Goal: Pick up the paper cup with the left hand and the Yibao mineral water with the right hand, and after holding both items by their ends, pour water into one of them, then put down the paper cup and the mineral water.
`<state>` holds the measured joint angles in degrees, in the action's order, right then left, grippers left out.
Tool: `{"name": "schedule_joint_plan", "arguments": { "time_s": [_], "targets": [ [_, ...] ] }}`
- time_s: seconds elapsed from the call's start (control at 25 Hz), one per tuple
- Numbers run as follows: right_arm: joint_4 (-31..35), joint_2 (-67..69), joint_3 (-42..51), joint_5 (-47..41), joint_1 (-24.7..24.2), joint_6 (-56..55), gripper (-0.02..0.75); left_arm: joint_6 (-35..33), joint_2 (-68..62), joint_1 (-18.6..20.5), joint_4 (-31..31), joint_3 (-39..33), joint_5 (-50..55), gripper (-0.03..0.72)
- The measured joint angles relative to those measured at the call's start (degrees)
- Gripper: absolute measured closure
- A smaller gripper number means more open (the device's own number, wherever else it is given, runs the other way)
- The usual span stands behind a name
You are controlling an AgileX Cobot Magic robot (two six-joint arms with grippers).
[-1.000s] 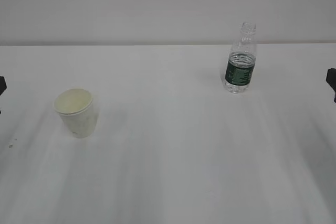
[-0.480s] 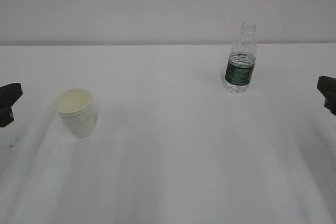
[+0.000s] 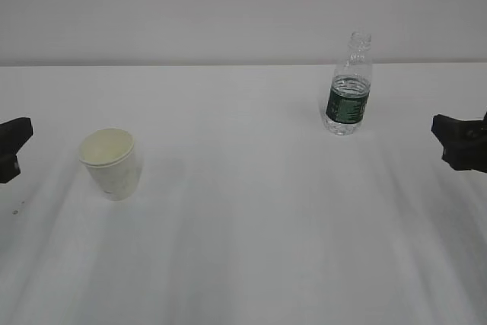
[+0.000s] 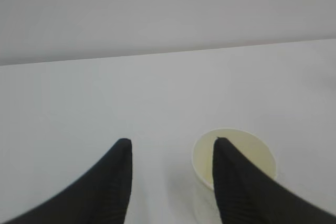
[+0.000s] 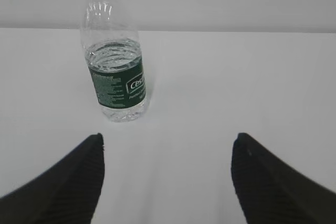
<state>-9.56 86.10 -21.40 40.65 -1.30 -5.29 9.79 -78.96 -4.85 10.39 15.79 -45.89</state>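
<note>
**Both grippers spread and empty, cup and bottle standing on the table**

In the exterior view we see the paper cup (image 3: pixel 112 163) standing upright on the white table (image 3: pixel 251 218), toward nine o'clock from the table's middle. The Yibao mineral water (image 3: pixel 349 85) stands upright and capless toward one o'clock, near the far edge, well apart from the cup.

The left hand (image 3: pixel 12 148) shows at the nine o'clock edge of that view, near the cup but not touching it. In the left wrist view we find its gripper (image 4: pixel 170 153) with the fingers spread and nothing between them; the cup (image 4: pixel 233 169) sits at five o'clock, partly behind the right-side finger (image 4: pixel 236 187).

The right hand (image 3: pixel 461 142) enters at three o'clock, apart from the bottle. In the right wrist view its gripper (image 5: pixel 168 145) stands wide apart and empty, with the bottle (image 5: pixel 114 61) at eleven o'clock beyond the fingertips, a little water showing above the green label.
</note>
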Motion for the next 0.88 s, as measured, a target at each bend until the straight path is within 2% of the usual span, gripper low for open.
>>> {"name": "schedule_joint_plan", "arguments": {
  "time_s": [0.64,0.88],
  "targets": [
    [-0.3,15.2,-0.32,17.71,0.0,-0.81,0.167,0.12,-0.12,0.0,1.6,0.0,-0.22,0.338],
    [-0.49,22.45,-0.63,24.11,0.0,-1.72,0.167,1.64,-3.24,0.0,4.12,0.0,-3.36,0.338]
  ]
}}
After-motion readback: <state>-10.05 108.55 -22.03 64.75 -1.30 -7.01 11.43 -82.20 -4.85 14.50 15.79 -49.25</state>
